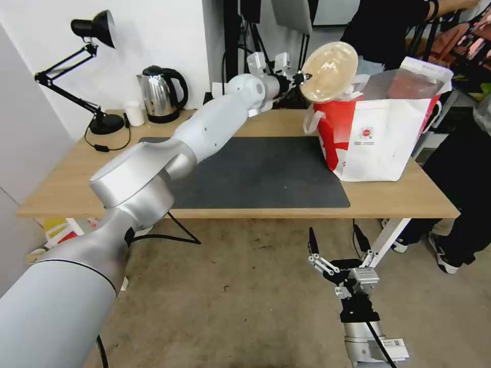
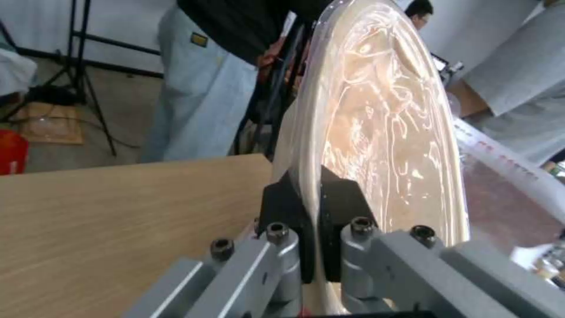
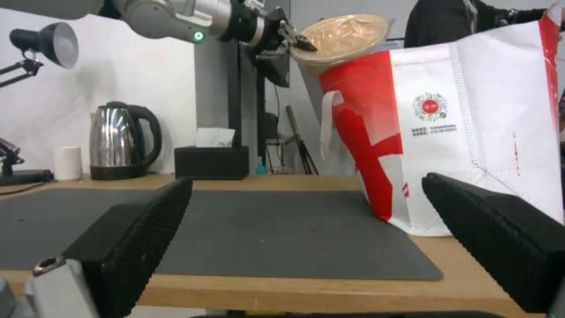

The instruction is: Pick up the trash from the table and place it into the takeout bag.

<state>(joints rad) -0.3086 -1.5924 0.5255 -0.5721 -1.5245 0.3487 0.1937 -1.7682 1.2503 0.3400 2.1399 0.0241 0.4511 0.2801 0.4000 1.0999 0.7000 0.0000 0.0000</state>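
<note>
Tan-filled domed bowl (image 1: pixel 330 71) hangs tilted on edge just above the takeout bag's (image 1: pixel 381 138) near rim, its lip pinched by the left tool (image 1: pixel 306 77). Released here, it could catch that rim and tumble onto the surface (image 1: pixel 76 174). Right tool (image 1: pixel 338 244) waits spread, low. Bag's contents stay hidden.

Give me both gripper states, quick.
Left gripper: shut on the rim of the clear-domed bowl, held tilted above the takeout bag.
Right gripper: open, holding nothing, low in front of the table.
</note>
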